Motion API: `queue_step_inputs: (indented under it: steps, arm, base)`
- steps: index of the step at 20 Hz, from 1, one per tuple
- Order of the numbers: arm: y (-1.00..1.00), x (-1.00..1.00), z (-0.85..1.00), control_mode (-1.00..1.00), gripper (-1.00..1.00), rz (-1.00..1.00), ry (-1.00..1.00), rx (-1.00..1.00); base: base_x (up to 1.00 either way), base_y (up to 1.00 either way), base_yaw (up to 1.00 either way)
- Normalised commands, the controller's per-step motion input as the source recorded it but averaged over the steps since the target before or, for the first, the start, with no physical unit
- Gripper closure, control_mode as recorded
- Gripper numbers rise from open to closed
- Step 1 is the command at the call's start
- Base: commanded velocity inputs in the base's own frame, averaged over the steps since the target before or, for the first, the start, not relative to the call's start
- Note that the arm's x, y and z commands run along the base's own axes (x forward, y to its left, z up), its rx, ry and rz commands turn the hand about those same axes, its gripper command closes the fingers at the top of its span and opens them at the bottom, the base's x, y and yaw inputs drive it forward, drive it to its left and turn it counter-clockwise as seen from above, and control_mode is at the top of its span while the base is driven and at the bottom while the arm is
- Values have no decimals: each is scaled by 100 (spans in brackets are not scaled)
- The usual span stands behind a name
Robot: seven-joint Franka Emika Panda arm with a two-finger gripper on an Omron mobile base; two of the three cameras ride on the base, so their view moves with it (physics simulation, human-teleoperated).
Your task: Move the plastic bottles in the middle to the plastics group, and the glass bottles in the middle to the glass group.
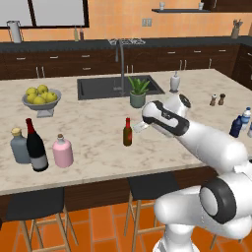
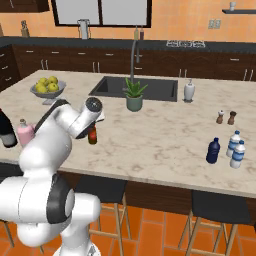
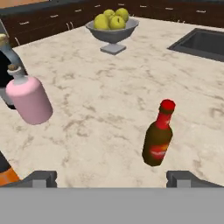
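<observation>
In the hand view, the gripper (image 3: 112, 177) shows as two dark tips at the bottom edge, spread wide apart and holding nothing. Just above and between them, nearer the right tip, the brown bottle (image 3: 158, 136) stands on the marble counter (image 3: 100, 100), its long axis upright with the red cap at the top, leaning slightly right in this tilted view. At the left edge the pink bottle (image 3: 27, 97) stands with its stopper up, partly in front of the dark wine bottle (image 3: 5, 76). At the top centre is a bowl of lemons (image 3: 112, 27), and the sink (image 3: 202, 41) is at the upper right.

The left base view adds the grey bottle (image 1: 19, 145) with a yellow cap at the lower left, touching or just beside the wine bottle, with the pink bottle just right of them. The brown bottle is at centre, well apart from that group.

The right base view shows the far right of the counter best: the navy bottle (image 2: 213, 151) stands upright just beside two white bottles (image 2: 236, 149). A potted plant (image 2: 134, 96) is in front of the sink.
</observation>
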Motion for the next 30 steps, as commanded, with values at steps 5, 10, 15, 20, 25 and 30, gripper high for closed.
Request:
queue_step_inputs:
  steps: [5,10,15,20,25,30]
  arm:
    - [-88,92,-2,-100,-100,44,-9,19]
    - [-22,63,-32,-100,-100,41,-7,9]
    - [22,27,-57,-100,-100,19,-9,0]
    - [22,51,-40,-100,-100,10,0,0]
    - [4,27,-12,-100,-100,9,0,0]
    - [15,7,-17,-100,-100,7,0,0]
  base:
    - [0,0,0]
    - [0,0,0]
    - [0,0,0]
    - [0,0,0]
    - [0,0,0]
    - [0,0,0]
